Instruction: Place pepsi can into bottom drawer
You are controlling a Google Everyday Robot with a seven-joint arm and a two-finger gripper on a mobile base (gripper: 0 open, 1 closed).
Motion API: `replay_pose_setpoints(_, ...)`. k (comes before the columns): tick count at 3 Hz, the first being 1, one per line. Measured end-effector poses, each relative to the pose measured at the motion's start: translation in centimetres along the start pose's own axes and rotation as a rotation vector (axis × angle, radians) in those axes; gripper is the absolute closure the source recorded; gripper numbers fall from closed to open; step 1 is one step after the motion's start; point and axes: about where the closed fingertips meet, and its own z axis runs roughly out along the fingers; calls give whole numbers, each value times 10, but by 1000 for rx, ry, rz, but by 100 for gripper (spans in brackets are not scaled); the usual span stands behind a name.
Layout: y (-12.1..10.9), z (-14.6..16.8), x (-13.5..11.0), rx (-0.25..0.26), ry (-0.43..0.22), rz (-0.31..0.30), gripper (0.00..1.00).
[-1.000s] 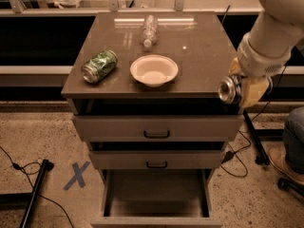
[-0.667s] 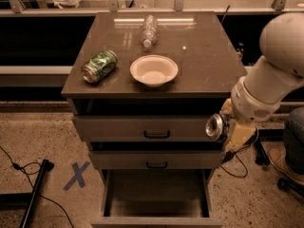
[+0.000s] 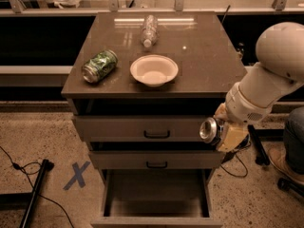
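Note:
My gripper (image 3: 219, 133) is at the right front of the cabinet, level with the top drawer's front, and is shut on the pepsi can (image 3: 209, 129). The can lies on its side with its silver top facing left; its blue body is mostly hidden by the gripper. The bottom drawer (image 3: 156, 220) is pulled open below, wide and with a plain flat inside. The can is above and to the right of the drawer's opening.
On the cabinet top lie a green patterned can (image 3: 99, 66), a white bowl (image 3: 154, 70) and a clear plastic bottle (image 3: 149, 31). The two upper drawers (image 3: 156, 128) with black handles are closed. A blue X mark (image 3: 76, 175) and a cable are on the floor at left.
The arm has come down and leftward with the can, from beside the cabinet top's right edge to the level of the top drawer front.

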Motion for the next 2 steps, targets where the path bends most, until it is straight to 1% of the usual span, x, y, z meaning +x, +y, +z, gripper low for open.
replay_pose_setpoints(1, 13, 69, 1, -78, -183, 27, 100)
replay_pose_setpoints(2, 28, 151, -4, -108, -457, 95, 100)
